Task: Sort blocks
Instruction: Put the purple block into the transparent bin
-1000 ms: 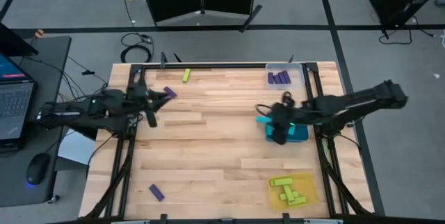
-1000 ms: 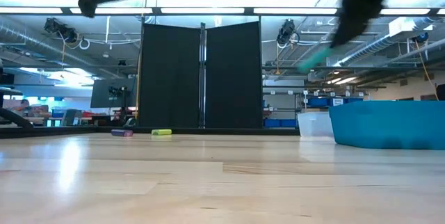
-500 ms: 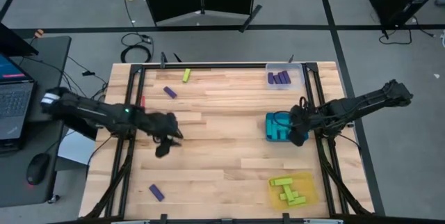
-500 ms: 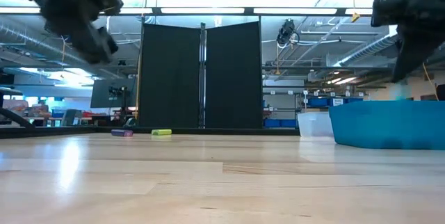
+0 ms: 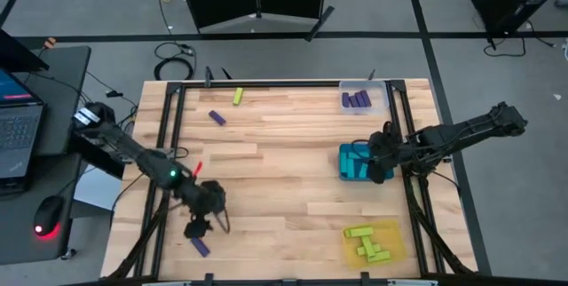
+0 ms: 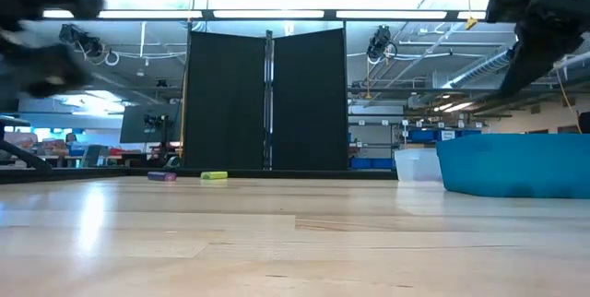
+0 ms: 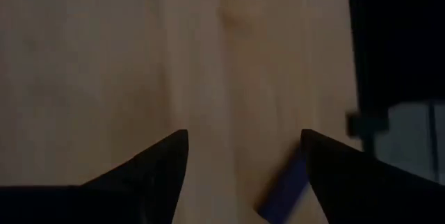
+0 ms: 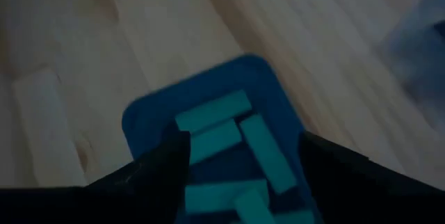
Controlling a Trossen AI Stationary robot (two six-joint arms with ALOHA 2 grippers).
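The blocks lay in many places. From above, one purple block (image 5: pixel 201 247) sat near the table's front edge, just by my left gripper (image 5: pixel 195 229). My right gripper (image 5: pixel 380 157) hung over the teal tray (image 5: pixel 344 169). Down low, two blocks (image 6: pixel 188 176) showed far back. My left wrist showed wide, empty fingers (image 7: pixel 156 165) and that purple block (image 7: pixel 286 186) off to one side, so I could miss it. My right fingers (image 8: pixel 163 156) were apart too, holding nothing, above cyan blocks (image 8: pixel 229 137).
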